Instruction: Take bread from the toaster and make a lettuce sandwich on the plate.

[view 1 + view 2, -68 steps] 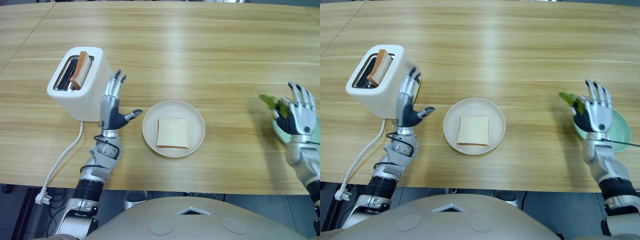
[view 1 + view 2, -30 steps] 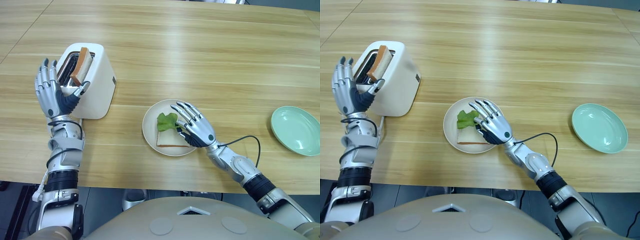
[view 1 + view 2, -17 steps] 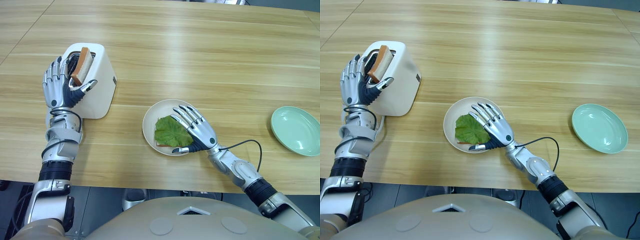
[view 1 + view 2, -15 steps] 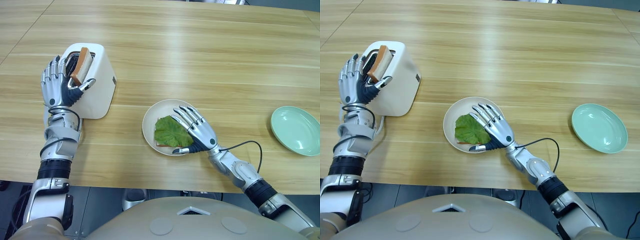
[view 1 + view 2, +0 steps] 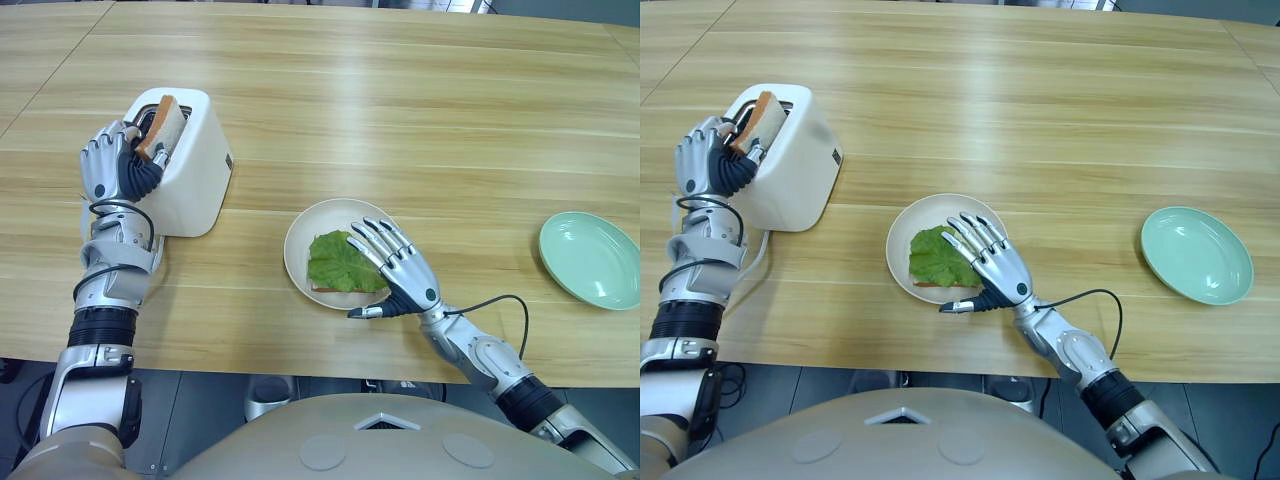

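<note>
A: Left eye view, upper left: left hand (image 5: 118, 165) is now curling round the bread (image 5: 165, 116) in the toaster (image 5: 200, 170).

B: Right eye view, centre: right hand (image 5: 994, 264), spread and empty, drew back to the edge of the lettuce (image 5: 933, 257) on the plate (image 5: 898, 250); lower slice (image 5: 936, 284) mostly covered.

Only the near edge of the bottom slice (image 5: 323, 288) shows from under the lettuce leaf (image 5: 335, 262). The right hand (image 5: 402, 277) covers the plate's (image 5: 293, 245) right rim. The toaster's (image 5: 195, 175) slot hides the upright slice's (image 5: 164, 122) lower half; the left hand (image 5: 112, 165), closing round it, masks its left face.
</note>
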Motion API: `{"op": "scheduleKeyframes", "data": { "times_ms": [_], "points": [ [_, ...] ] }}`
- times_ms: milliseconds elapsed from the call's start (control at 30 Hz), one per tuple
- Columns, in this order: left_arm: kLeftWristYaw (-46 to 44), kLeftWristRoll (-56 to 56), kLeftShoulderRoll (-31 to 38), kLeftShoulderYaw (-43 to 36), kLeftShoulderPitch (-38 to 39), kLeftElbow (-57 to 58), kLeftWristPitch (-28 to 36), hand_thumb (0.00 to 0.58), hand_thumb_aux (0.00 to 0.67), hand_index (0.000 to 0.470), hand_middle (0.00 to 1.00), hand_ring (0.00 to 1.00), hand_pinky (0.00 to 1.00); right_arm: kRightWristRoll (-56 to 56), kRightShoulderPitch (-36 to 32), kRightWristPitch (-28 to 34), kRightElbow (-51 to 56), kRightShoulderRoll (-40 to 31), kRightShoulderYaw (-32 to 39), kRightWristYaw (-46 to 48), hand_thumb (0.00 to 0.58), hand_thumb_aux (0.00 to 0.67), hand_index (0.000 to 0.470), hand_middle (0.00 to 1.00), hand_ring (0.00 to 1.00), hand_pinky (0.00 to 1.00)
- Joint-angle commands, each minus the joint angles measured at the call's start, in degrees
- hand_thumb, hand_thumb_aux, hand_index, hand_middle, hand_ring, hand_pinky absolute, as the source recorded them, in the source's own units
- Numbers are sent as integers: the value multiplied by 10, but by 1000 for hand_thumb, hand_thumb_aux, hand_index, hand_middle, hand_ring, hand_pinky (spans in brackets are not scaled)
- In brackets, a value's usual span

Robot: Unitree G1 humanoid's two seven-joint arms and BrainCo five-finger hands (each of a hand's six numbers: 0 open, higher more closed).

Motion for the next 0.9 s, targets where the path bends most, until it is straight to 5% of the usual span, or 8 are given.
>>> {"op": "scheduleKeyframes", "data": {
  "times_ms": [33, 200, 233, 267, 433, 567, 733, 900],
  "points": [
    [-9, -2, -2, -20, 2, 25, -3, 580, 670, 460, 820, 820, 820, 7, 8, 4, -17, 0, -14, -4, 0, 0, 0, 0, 0, 0],
    [38, -15, -7, 0, -11, 17, -27, 580, 670, 460, 816, 816, 816, 6, 12, 7, -22, 6, -24, -16, 0, 0, 0, 0, 0, 0],
    [50, -21, -9, 5, -16, 18, -34, 580, 670, 460, 980, 980, 980, 7, 13, 9, -21, 8, -29, -20, 0, 0, 0, 0, 0, 0],
    [69, -30, -12, 14, -26, 25, -46, 580, 670, 460, 1000, 1000, 1000, 7, 14, 11, -18, 9, -33, -25, 0, 0, 0, 0, 0, 0],
    [181, -67, -23, 67, -53, 11, -137, 580, 670, 460, 1000, 1000, 1000, 13, 10, 28, -6, 8, -63, -47, 0, 0, 0, 0, 0, 0],
    [236, -53, -41, 86, -29, -127, -217, 580, 670, 460, 1000, 1000, 1000, 57, 0, 36, 9, 2, -124, -66, 0, 0, 0, 0, 0, 0],
    [140, -85, -94, -8, -4, -241, -298, 580, 670, 460, 1000, 1000, 1000, 80, -2, 29, 12, -4, -162, -76, 0, 0, 0, 0, 0, 0],
    [-25, -189, -144, -128, 22, -216, -336, 580, 670, 460, 1000, 1000, 1000, 65, 0, 15, -22, -21, -171, -83, 0, 0, 0, 0, 0, 0]
  ]
}}
